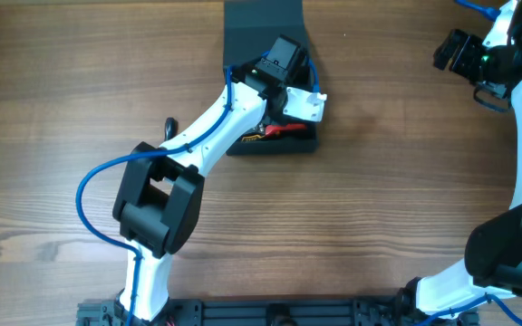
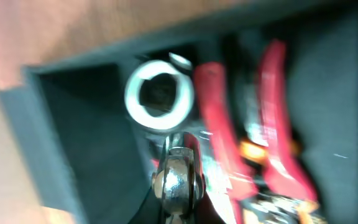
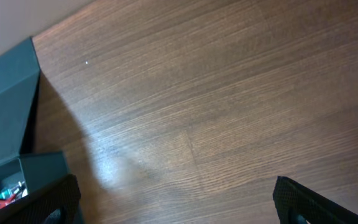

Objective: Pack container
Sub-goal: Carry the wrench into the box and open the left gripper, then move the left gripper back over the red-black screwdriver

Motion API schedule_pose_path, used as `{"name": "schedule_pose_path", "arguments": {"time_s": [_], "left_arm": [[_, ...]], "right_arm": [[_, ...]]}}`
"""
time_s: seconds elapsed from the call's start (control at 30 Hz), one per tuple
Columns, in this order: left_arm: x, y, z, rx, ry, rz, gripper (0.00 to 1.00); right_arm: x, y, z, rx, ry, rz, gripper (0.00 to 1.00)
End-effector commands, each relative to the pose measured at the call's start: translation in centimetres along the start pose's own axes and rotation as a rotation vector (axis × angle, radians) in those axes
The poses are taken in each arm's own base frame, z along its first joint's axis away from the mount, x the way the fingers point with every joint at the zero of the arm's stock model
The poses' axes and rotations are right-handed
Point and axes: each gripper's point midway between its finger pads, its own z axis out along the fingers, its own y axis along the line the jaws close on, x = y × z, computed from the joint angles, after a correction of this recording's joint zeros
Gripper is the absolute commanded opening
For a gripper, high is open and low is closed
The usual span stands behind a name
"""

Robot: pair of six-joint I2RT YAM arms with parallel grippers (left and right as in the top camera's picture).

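Observation:
The dark container (image 1: 243, 145) stands at the table's top centre with its flap lid (image 1: 261, 23) open toward the back. My left gripper (image 1: 286, 101) reaches down into it. In the blurred left wrist view the jaws (image 2: 178, 186) are shut on a small shiny metal object. Red-handled pliers (image 2: 272, 124) lie inside beside it and also show in the overhead view (image 1: 284, 129). My right gripper (image 1: 456, 50) is open and empty at the far right, above bare wood (image 3: 179, 205).
A small dark object (image 1: 169, 125) lies on the table left of the left arm, partly hidden by it. The right wrist view shows the container's corner (image 3: 11, 93) at its left edge. The table is brown wood (image 1: 406, 181).

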Motion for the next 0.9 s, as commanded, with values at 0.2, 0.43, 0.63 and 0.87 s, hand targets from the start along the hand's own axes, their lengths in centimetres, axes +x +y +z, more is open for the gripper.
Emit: {"name": "schedule_pose_path", "arguments": {"time_s": [0.2, 0.43, 0.63, 0.87], "left_arm": [[1.6, 3.6, 0.4, -0.103, -0.067, -0.029, 0.04], [2.4, 4.7, 0.4, -0.134, -0.083, -0.067, 0.04], [2.2, 4.3, 0.8, -0.118, -0.095, -0.122, 0.04], [2.2, 3.3, 2.5, -0.080, -0.088, -0.175, 0.04]], "right_arm": [[0.3, -0.5, 0.5, 0.020, 0.019, 0.020, 1.00], [0.6, -0.6, 0.5, 0.022, 0.029, 0.022, 0.99], [0.9, -0.7, 0.5, 0.025, 0.043, 0.024, 0.99], [1.2, -0.7, 0.5, 0.028, 0.056, 0.025, 0.99]]}}
